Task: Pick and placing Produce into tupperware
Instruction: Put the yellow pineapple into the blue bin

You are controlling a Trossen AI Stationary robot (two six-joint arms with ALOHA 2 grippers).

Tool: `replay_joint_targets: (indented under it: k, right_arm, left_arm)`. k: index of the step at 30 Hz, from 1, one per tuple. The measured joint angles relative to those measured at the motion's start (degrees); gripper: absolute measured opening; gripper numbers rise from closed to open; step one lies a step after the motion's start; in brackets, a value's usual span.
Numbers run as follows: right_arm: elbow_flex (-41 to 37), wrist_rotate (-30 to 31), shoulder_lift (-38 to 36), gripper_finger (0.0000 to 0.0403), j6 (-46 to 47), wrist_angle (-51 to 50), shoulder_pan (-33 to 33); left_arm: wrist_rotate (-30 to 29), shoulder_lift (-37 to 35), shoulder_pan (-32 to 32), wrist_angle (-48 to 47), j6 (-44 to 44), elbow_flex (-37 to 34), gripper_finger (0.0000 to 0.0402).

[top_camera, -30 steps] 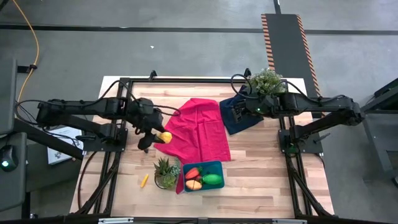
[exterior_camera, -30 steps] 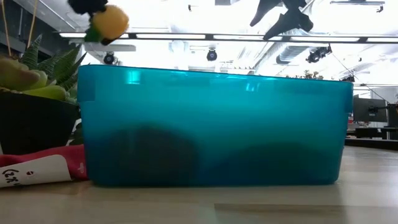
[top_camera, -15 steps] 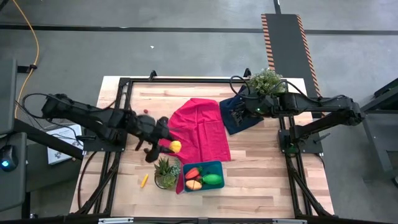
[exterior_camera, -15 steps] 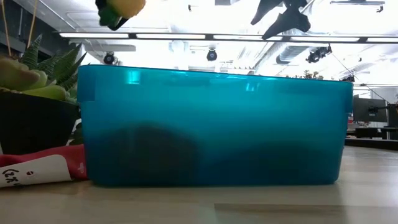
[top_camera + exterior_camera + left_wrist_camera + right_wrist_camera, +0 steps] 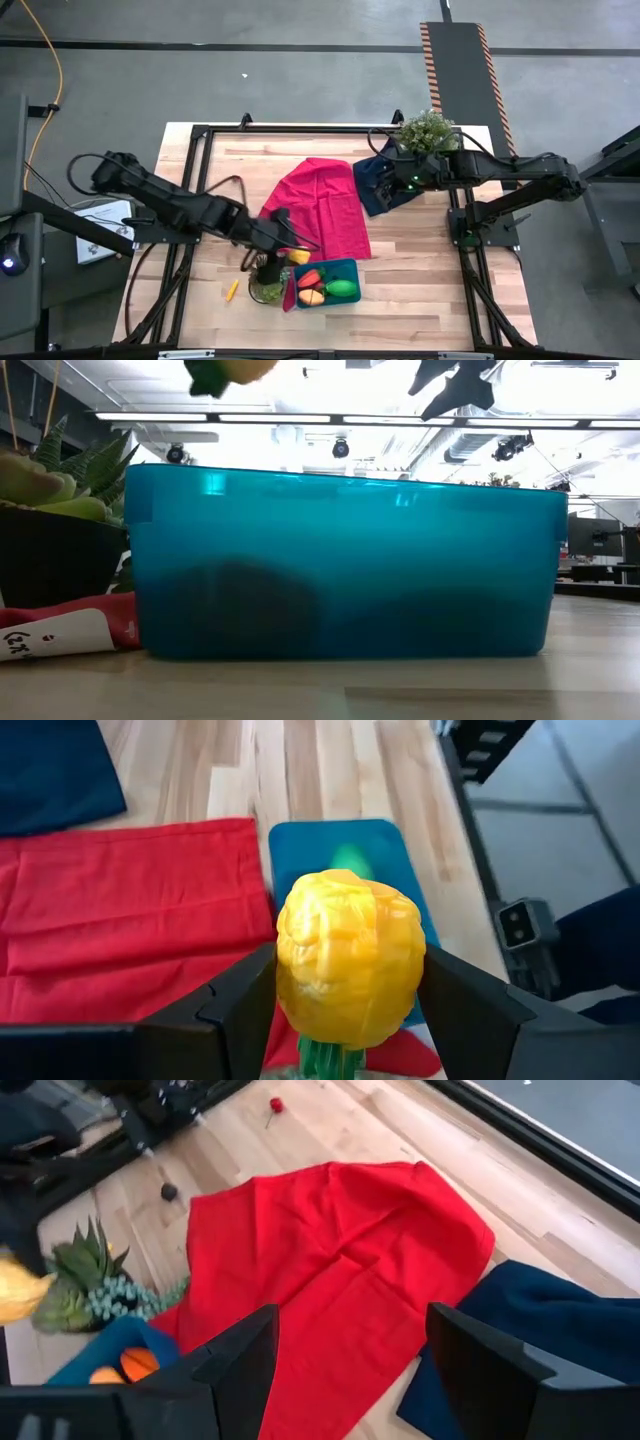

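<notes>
Overhead camera sees the whole table; the low one sits close against the tupperware, shared by both.

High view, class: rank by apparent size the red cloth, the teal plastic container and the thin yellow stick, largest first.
1. Red cloth, spread on the wooden table.
2. Teal plastic container.
3. Thin yellow stick, by far the smallest.

From my console, both arms were matte black, built of slim jointed segments with black cables looping off them. The left arm carried a loose cable arching near its wrist. The right arm showed a small green light by its wrist. The left gripper and right gripper each had broad, angular black fingers with flat faces.
</notes>
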Motion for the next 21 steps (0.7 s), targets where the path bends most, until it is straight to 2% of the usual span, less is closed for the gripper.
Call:
replay_joint_targets:
  k: [11,21]
  right_arm:
    - [0.0,-0.1,0.0,0.0243,-1.9,-3.4,3.6]
    - [0.0,0.1,0.0,0.0243,-1.4,-5.5,5.5]
  left_arm:
    - [-0.6,13.7,0.0,-5.9,-1.4,10.2,0.0214]
    - [-0.5,18.8,0.0,-6.3,-4.6,10.7,0.0214]
